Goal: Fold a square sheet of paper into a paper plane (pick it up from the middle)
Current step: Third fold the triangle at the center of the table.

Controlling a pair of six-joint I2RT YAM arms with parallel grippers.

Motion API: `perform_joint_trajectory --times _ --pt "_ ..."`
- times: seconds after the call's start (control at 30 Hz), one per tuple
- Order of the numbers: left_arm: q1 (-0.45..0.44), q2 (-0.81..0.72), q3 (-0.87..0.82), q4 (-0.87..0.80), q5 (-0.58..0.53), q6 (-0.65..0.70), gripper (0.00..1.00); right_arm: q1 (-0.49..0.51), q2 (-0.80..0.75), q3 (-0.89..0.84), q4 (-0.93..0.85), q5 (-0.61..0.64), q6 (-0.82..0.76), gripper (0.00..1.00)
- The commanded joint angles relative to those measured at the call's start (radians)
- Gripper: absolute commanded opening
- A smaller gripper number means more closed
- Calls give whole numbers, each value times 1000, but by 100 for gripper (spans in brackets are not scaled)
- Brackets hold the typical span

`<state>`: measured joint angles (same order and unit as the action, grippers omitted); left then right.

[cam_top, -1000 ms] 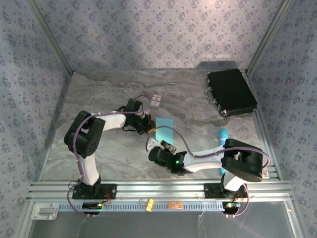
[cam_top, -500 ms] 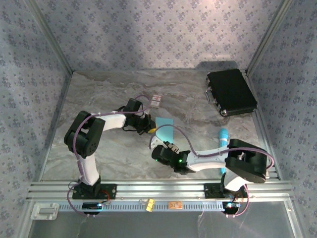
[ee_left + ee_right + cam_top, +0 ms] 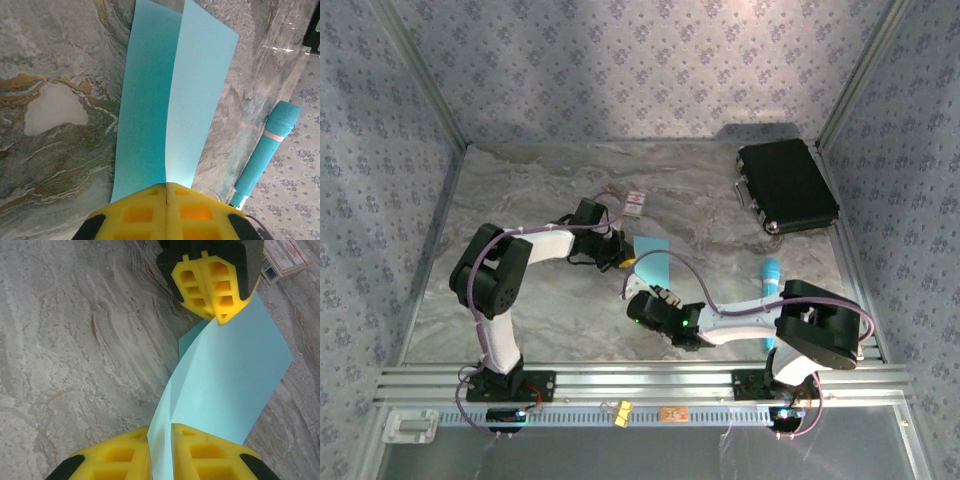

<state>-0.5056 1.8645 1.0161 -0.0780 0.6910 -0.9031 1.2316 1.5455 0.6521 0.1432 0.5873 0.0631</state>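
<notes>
Arching light-blue square sheet of paper point(image 3: 225, 385), centre-creased

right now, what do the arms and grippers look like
The left arm and right arm have white links, black joints and looping purple cables. The left gripper and right gripper have yellow fingers with rectangular cut-outs on black mounts. Green lights glow on the right wrist.

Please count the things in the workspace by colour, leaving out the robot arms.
Light blue or cyan: 2 (light-blue thin paper sheet, cyan pen-like stick)
White: 1 (small white card with red marks)
Black: 1 (black rectangular case)
Total: 4
</notes>
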Motion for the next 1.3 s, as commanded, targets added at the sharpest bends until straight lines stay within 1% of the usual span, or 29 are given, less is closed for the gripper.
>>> perform_joint_trajectory --times 0.0,0.27,0.37,0.47,0.5,0.57,0.6,0.63,0.67,0.73,0.77,0.83,1.0,1.1,1.27 --pt "1 -13 -1 -12 4 2 1 -4 -16 -12 26 -4 17 17" --pt "2 -19 4 -20 0 7 2 -6 -16 -15 9 4 17 12" --pt "2 -22 3 -20 -2 7 4 -9 -20 -15 6 2 22 7" --pt "2 -27 8 -27 -7 12 5 -15 -22 -10 1 -8 35 5" --pt "2 -28 9 -35 -8 15 8 -17 -23 -9 1 -13 38 4" --pt "3 -39 19 -64 -24 31 23 -25 -31 -9 -2 -37 56 4" --pt "4 -46 23 -80 -37 41 28 -31 -37 -9 -4 -60 67 3" --pt "6 -59 30 -106 -59 52 34 -43 -46 -12 -3 -95 88 3" --pt "8 -70 39 -143 -87 68 40 -60 -59 -15 -4 -162 118 3" --pt "9 -91 65 -222 -146 106 46 -119 -78 -19 10 -336 173 3" --pt "12 -105 73 -251 -175 119 49 -145 -82 -19 12 -404 210 3" --pt "22 -123 79 -277 -202 127 51 -187 -80 -21 30 -543 237 3" --pt "32 -149 105 -330 -228 165 51 -282 -67 8 9 -748 326 2" --pt "32 -155 127 -347 -229 188 49 -326 -66 20 -6 -853 344 0" --pt "24 -131 171 -351 -186 220 42 -386 -65 18 -6 -999 376 0"
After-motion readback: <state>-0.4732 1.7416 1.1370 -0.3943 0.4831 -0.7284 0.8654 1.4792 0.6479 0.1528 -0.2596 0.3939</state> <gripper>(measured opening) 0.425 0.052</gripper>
